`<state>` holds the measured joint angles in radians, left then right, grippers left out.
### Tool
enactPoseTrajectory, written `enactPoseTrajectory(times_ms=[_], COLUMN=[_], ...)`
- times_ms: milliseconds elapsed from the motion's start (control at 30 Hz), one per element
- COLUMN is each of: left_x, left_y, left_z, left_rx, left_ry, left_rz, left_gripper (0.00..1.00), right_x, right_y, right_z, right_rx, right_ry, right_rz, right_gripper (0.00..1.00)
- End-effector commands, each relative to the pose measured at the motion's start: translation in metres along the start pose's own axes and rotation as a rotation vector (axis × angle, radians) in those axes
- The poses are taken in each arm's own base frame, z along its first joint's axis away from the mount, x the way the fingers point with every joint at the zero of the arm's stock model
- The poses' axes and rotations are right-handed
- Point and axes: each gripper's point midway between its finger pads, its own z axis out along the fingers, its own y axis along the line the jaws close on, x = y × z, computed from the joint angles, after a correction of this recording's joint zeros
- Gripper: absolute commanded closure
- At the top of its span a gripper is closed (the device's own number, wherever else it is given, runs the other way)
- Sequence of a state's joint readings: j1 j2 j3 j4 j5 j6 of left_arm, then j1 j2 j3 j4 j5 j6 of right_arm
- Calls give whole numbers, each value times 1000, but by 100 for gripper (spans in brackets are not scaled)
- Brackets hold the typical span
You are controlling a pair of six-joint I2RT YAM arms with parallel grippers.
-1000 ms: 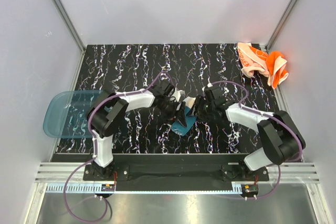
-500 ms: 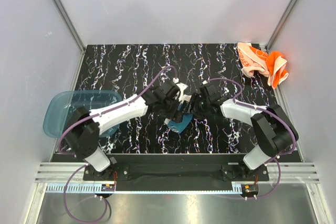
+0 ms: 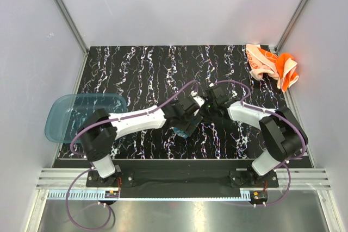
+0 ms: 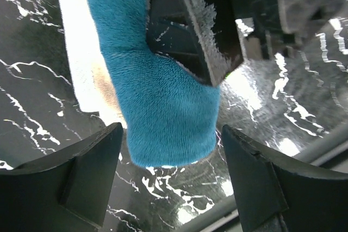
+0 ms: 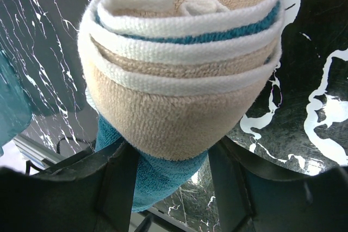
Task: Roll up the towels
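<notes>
Right hand (image 5: 171, 156) clenches the rolled teal-blue terry towel (image 5: 179, 80), cream spiral showing, midway across the black marbled surface (image 3: 136, 69). Left hand (image 4: 171, 145) gapes, released, around its teal end. Crumpled orange towel (image 3: 272, 64) lies far right, lettering unreadable.

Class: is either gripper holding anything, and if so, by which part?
The right gripper pinches the rolled teal towel at one end of the roll. The left gripper is open astride the towel, holding nothing.

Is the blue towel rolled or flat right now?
Rolled: the right wrist view shows the blue towel end-on, a spiral of cream and teal layers, held in the right gripper.
</notes>
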<state>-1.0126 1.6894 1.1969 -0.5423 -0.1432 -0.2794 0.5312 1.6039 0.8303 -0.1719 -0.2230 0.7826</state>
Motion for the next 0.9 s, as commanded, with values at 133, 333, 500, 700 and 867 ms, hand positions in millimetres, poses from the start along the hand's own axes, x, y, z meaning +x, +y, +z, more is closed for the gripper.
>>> enactPoseTrajectory(times_ms=[133,333,500,700,867], left_x=[-16,0,8,11,15], left_y=[-4,-2,-7,-6,-3], left_z=[22,39,45,49,48], left_rx=[-51,-58,-20,55,182], left_ry=[-63,-47,-26,-6,15], left_rz=[-2,-26,-25,-81,-176], left_gripper=[25,47,59,63,65], right_x=[27,26,22,3,-23], right_y=[-43,-41,-37,-37,-35], right_z=[7,2,-9,-37,-74], right_rx=[179,179,188,272,347], right_ry=[80,85,81,17,-86], right_rz=[-8,-18,-54,-92,-120], right_gripper=[42,42,40,27,11])
